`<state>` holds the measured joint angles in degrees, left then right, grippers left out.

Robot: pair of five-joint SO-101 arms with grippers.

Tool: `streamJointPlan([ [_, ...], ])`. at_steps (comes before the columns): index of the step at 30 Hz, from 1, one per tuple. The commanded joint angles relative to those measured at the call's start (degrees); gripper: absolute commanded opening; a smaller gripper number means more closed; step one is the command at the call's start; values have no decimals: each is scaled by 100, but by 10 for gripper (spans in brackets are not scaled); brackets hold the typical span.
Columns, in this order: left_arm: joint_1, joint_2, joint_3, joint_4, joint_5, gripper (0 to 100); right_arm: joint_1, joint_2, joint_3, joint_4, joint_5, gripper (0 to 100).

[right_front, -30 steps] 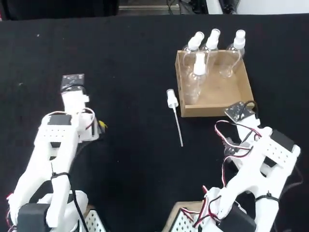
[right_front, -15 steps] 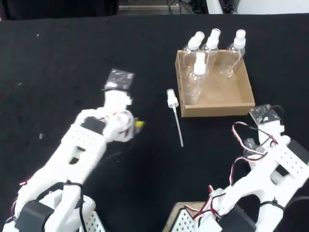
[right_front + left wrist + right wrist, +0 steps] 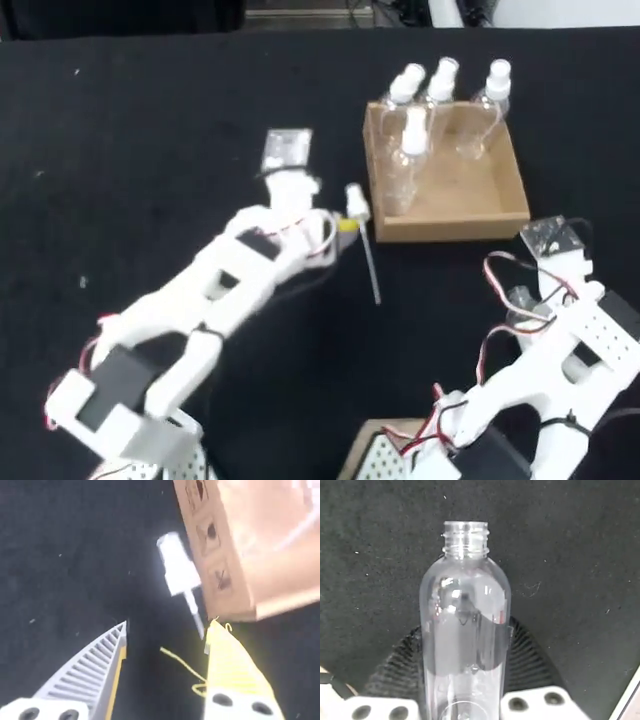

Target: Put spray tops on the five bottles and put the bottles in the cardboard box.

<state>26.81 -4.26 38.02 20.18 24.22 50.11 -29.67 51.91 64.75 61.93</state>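
Spray top [image 3: 177, 570] lies loose on the black bench [image 3: 150, 120], just beside the outer wall of the cardboard box [image 3: 450, 228]. Your left gripper [image 3: 170, 625] hangs over it, spread wide, with the top ahead of the open jaws and its thin tube running toward the yellow finger [image 3: 225, 665]. Your right gripper [image 3: 465, 630] is near the box's front corner, clamped around a clear bottle [image 3: 465, 570] whose neck is bare. Four capped bottles [image 3: 413, 150] stand in the box. Dark cables [image 3: 390, 10] lie past the bench's far edge.
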Motion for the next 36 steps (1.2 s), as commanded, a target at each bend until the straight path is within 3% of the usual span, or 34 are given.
streamJointPlan([
  [1,40,527,-980,-141,633,248,105,-286,-295,-105,-62,11],
  [16,-180,2532,-2923,-97,791,250,105,-286,-295,-105,-53,11],
  [33,-268,2884,-2949,-70,791,245,105,-286,-286,-105,-53,11],
  [36,-268,2831,-2949,273,818,245,105,-286,-286,-105,-53,11],
])
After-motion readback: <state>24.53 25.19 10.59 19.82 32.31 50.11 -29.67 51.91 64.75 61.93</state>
